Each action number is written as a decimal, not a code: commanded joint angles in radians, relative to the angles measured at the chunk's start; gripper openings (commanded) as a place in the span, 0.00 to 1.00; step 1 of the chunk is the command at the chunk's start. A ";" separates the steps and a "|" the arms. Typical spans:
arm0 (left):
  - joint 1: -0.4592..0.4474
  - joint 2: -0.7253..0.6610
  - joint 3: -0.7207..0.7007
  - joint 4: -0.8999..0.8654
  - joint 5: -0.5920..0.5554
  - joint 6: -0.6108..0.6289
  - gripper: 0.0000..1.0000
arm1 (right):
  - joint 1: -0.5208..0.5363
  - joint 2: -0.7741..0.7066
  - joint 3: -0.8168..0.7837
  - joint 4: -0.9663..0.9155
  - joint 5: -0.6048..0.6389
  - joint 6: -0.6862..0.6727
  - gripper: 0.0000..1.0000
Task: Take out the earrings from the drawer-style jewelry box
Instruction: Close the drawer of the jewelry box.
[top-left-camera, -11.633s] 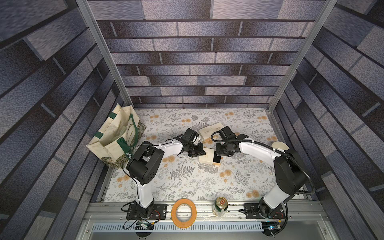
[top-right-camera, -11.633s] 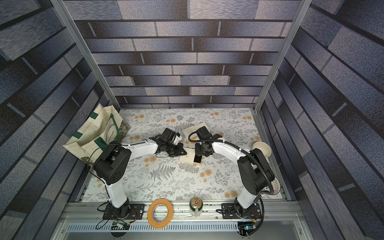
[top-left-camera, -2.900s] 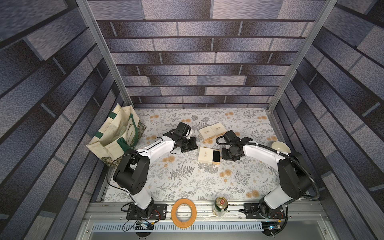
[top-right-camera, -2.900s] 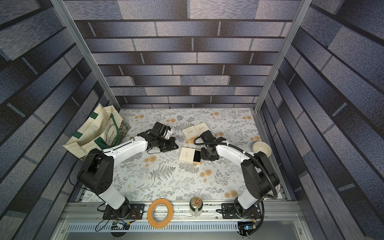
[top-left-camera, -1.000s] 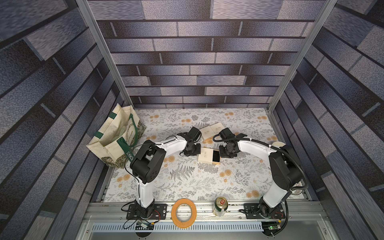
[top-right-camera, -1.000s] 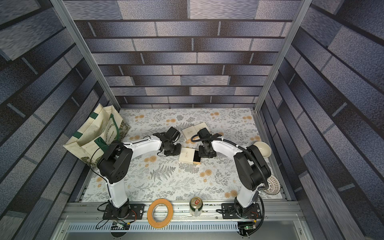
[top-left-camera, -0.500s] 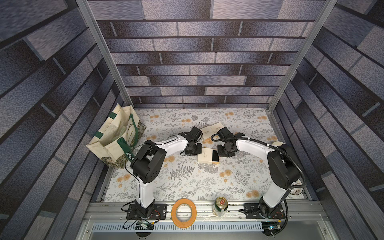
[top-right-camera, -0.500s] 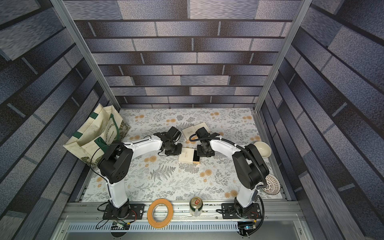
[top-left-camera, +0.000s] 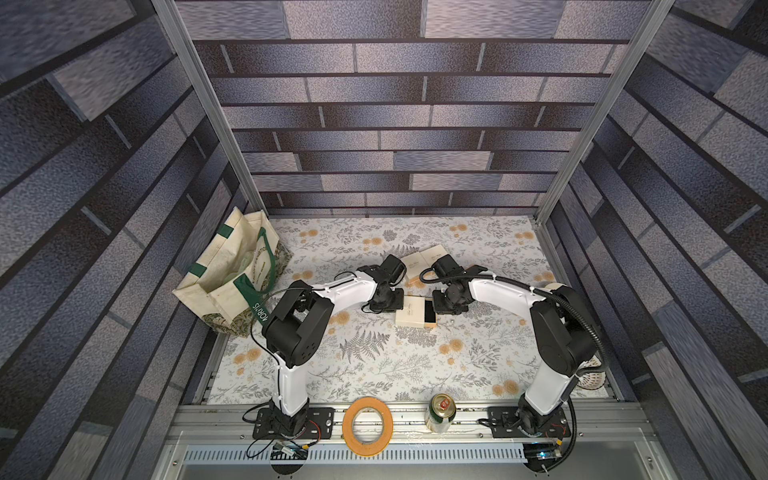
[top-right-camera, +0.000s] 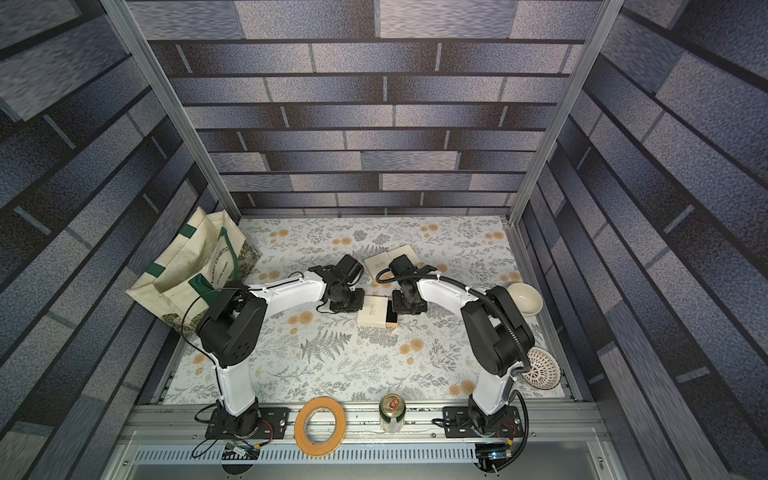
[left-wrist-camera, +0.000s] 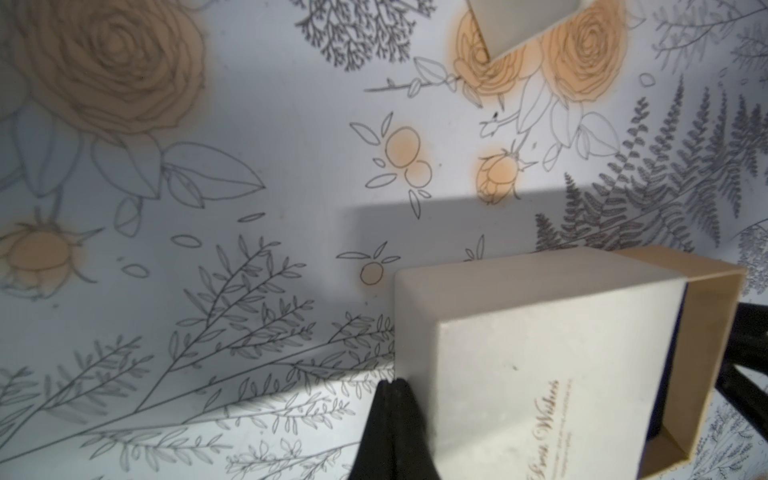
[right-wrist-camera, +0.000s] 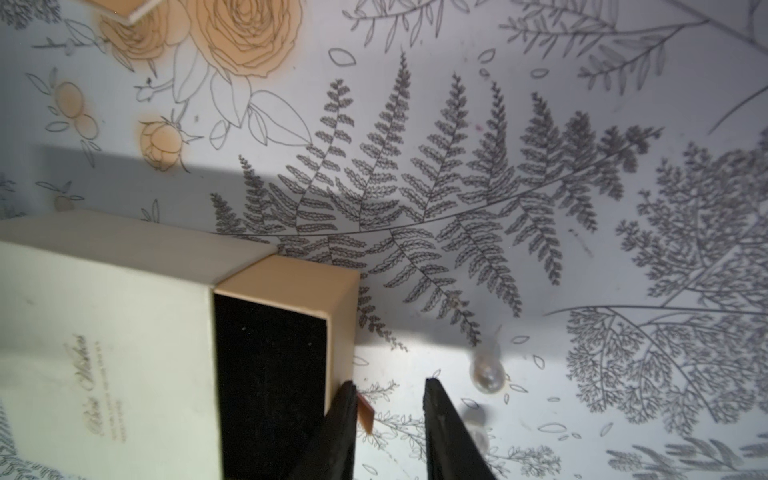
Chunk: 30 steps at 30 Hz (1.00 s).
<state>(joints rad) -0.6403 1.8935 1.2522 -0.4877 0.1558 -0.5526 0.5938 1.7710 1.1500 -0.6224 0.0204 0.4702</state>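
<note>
Right wrist view shows the right tool (right-wrist-camera: 390, 388), fingers apart, one touching the end of the pulled-out drawer (right-wrist-camera: 270, 357) of the jewelry box (right-wrist-camera: 104, 332), with the pearl-like earrings (right-wrist-camera: 487, 374) lying on the counter (right-wrist-camera: 582, 124) just right of it. Fingers pressed together, the left tool (left-wrist-camera: 392, 386) touches the box's left end. A few seconds earlier both tools stood clear of the box; now they flank it.

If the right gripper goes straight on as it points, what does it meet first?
Probably the floral tablecloth; the drawer lies beside one jaw, an earring beside the other. Depth unclear.
</note>
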 joint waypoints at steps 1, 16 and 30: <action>-0.009 0.011 0.029 -0.020 -0.001 0.022 0.00 | 0.014 0.015 0.025 0.009 -0.023 -0.005 0.30; -0.011 0.003 0.021 -0.009 0.000 0.015 0.00 | 0.039 0.030 0.033 0.062 -0.080 0.007 0.30; -0.012 -0.013 0.002 0.003 -0.001 0.006 0.00 | 0.056 0.050 0.034 0.110 -0.132 0.022 0.30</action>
<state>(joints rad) -0.6411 1.8935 1.2522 -0.4873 0.1513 -0.5526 0.6369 1.8034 1.1595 -0.5411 -0.0776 0.4778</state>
